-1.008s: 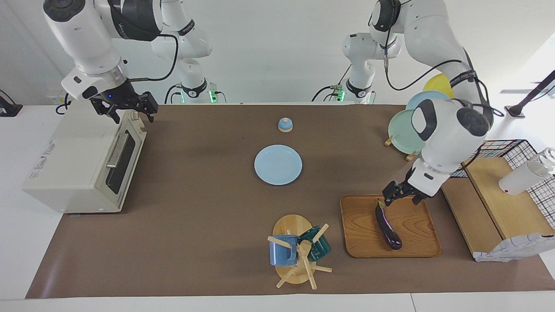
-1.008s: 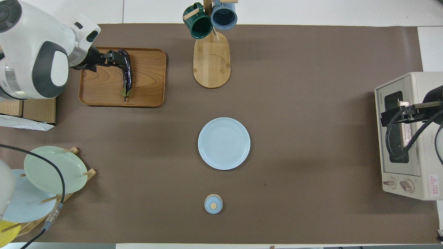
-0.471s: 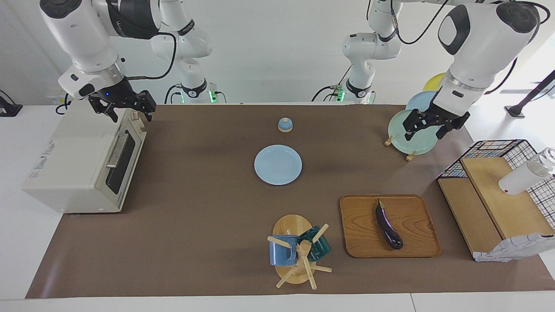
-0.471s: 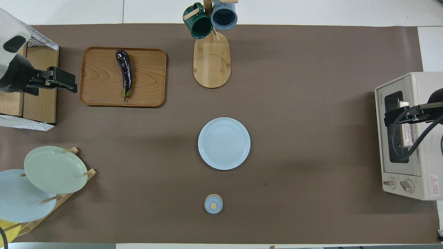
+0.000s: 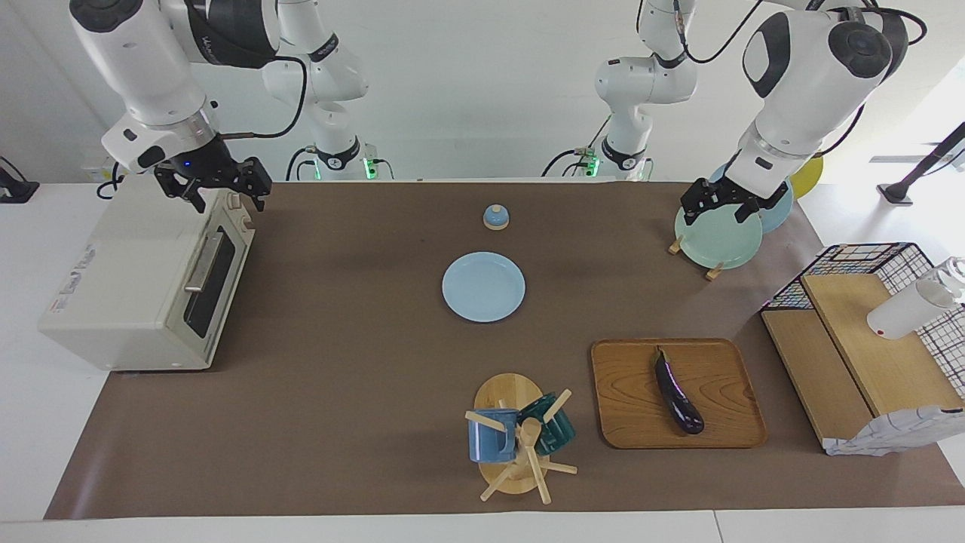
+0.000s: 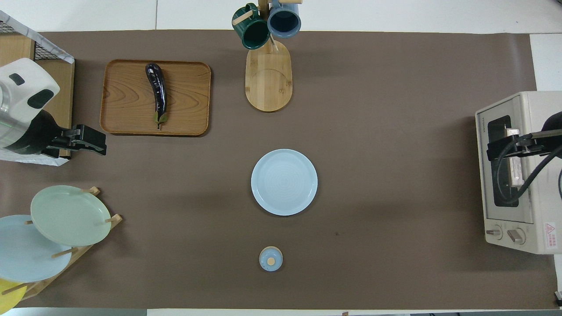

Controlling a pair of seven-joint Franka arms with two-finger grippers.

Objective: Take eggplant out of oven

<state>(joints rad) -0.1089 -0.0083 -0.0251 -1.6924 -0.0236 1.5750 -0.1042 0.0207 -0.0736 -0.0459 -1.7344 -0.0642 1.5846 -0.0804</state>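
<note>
1. The oven (image 5: 143, 279) stands at the right arm's end of the table. Its dark glass door (image 5: 207, 283) is shut, and the bar handle (image 5: 202, 264) has nothing on it. No eggplant shows through the glass.
2. The right gripper (image 5: 226, 197) hangs over the oven's top front edge, level with the middle of the door. Its fingers are spread and it holds nothing. The views do not show whether it touches the casing.
3. A blue plate (image 5: 483, 287) lies bare at mid-table and plays no part in this step.
4. The eggplant (image 5: 678, 392) lies flat on the wooden tray (image 5: 724, 392), toward the left arm's end of the table and well apart from the oven. Its thin stem end points toward the robots. Neither gripper touches it.
5. The left gripper (image 5: 716, 213) is raised over the table between the tray and the plate rack. Its fingers are apart and empty.
6. Judgement: the eggplant is already out and set down and the door is shut, so the task looks complete. What remains is parking both arms.
7. To do that well:
   - Raise each gripper straight up before moving it sideways.
   - Keep the right gripper's spread fingers clear of the handle and control knobs, so the oven is not nudged.
   - Carry the left gripper high over the leaning plates, which a light knock could tip off their pegs.
   - Route neither arm over the tray, because the glossy, rounded eggplant would roll easily if brushed.
</note>
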